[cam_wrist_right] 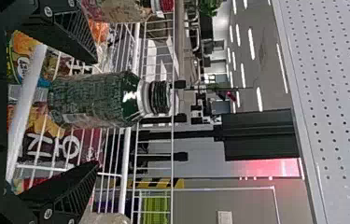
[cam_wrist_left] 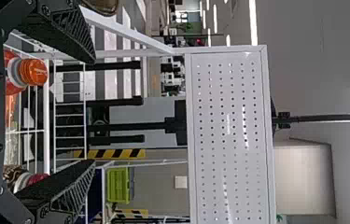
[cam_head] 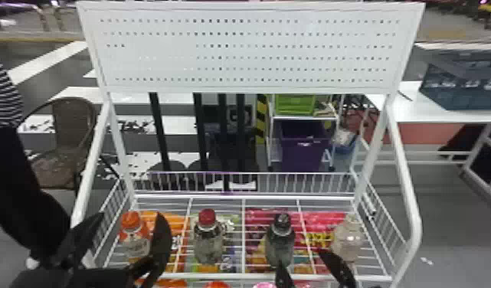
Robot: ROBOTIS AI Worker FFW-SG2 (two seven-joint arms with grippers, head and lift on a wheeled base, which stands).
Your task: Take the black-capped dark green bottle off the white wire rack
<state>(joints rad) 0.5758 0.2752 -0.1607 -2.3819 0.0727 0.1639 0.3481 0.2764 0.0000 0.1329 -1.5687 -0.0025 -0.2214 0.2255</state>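
Right wrist view: the dark green bottle (cam_wrist_right: pixel 91 100) stands upright on the white wire rack (cam_wrist_right: pixel 25 112), ungrasped, ahead of the right gripper's (cam_wrist_right: pixel 96 112) spread jaws. Best to centre it, advance level until its body sits deep between them, then close evenly below the neck and lift straight up before drawing back. The left gripper (cam_head: pixel 130 214), jaws also parted, is by the orange-capped bottle (cam_head: pixel 134 233).

The green bottle (cam_wrist_right: pixel 93 100) is glossy plastic, the rack (cam_head: pixel 244 197) smooth metal.

Head camera above rack (cam_head: pixel 271 197), wrist cameras level
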